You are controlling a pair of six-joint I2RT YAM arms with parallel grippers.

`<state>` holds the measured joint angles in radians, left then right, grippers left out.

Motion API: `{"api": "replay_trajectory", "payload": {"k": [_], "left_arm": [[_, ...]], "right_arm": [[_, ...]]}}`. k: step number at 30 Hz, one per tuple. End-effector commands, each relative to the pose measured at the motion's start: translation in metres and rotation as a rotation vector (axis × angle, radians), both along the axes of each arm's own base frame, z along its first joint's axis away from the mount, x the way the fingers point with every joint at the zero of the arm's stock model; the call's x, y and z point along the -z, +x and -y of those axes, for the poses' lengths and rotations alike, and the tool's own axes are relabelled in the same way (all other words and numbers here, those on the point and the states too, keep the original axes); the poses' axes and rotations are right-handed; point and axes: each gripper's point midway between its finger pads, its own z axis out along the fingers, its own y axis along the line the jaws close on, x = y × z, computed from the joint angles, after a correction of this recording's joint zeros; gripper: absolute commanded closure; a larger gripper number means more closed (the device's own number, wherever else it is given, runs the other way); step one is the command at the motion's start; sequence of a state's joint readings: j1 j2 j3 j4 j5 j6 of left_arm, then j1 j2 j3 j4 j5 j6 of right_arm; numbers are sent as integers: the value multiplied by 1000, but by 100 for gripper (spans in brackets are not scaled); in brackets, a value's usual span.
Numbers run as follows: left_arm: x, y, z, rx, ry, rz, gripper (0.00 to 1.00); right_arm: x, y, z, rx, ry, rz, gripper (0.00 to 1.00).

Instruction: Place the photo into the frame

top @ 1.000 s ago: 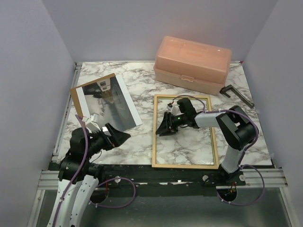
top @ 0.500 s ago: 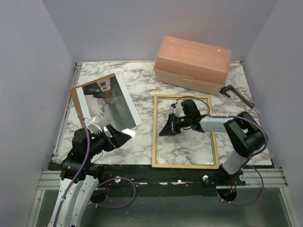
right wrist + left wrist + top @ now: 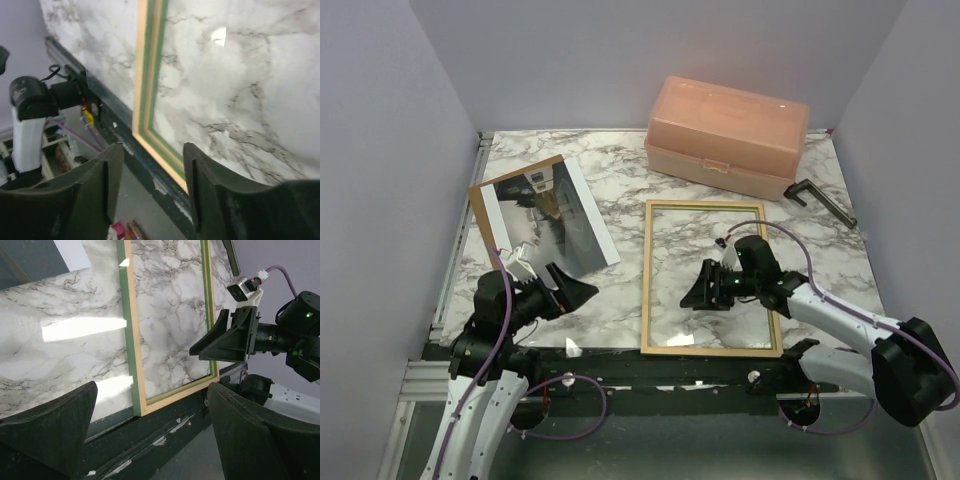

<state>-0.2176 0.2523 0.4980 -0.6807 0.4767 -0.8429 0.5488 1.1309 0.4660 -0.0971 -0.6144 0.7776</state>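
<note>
The frame (image 3: 647,280) lies flat at centre right with its pale wood side up and bare marble showing through it; its green edge shows in the left wrist view (image 3: 131,340) and the right wrist view (image 3: 147,75). The photo (image 3: 555,215), a grey print with a white border, lies at the left rear on a brown panel. My right gripper (image 3: 692,298) hovers over the frame's inner area, pointing left, open with nothing between its fingers (image 3: 152,147). My left gripper (image 3: 585,292) is open wide near the front left, between photo and frame, holding nothing (image 3: 152,390).
A peach plastic box (image 3: 725,135) stands at the back right. A black clamp-like bar (image 3: 820,200) lies right of it. The brown backing panel (image 3: 515,172) sticks out from under the photo. The table's dark front rail (image 3: 165,425) runs just below the frame's near edge.
The right arm has swung to the front and out to the right, carrying its gripper from the frame's left rail towards the middle right. The left gripper has barely shifted.
</note>
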Motion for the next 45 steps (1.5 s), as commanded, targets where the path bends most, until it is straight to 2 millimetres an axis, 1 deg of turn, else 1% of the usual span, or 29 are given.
{"api": "replay_trajectory", "payload": {"k": [1,2,3,6,9,12,17,21,24,27,28,33,37,40,42,44,45], "left_arm": [[-1,3,5,27,-18,11,6],[-1,4,5,27,-16,9,6],[0,4,5,28,-13,7,6],[3,4,5,31,-4,1,6],[4,4,5,33,-4,-2,6],[4,2,5,35,-7,-6,6],[2,2,5,36,-7,3,6],[2,3,5,38,-7,6,6],[3,3,6,40,-8,5,6],[3,4,6,40,-8,5,6],[3,5,6,41,-7,7,6],[3,5,7,47,-8,1,6],[3,3,7,48,-10,3,6],[1,3,7,47,-13,10,6],[2,2,7,46,-12,10,6],[1,3,6,45,-11,12,6],[2,2,7,45,-12,9,6]], "right_arm": [[27,-2,29,61,-191,-3,36],[26,2,32,71,-220,8,31],[26,7,34,74,-243,24,29],[23,26,34,74,-293,49,29],[20,44,30,49,-276,53,29],[19,59,24,13,-185,24,29],[25,85,20,-32,-44,-45,29],[22,100,5,-94,52,-56,32],[20,112,-5,-109,109,-65,35],[21,121,-12,-101,146,-93,42],[20,127,-14,-95,160,-73,42],[28,137,-21,-86,194,-98,46],[37,134,-29,-110,198,-122,49],[40,128,-39,-140,204,-131,53],[41,125,-45,-156,205,-137,58],[41,124,-48,-158,207,-141,62],[41,124,-49,-154,209,-141,66]]}}
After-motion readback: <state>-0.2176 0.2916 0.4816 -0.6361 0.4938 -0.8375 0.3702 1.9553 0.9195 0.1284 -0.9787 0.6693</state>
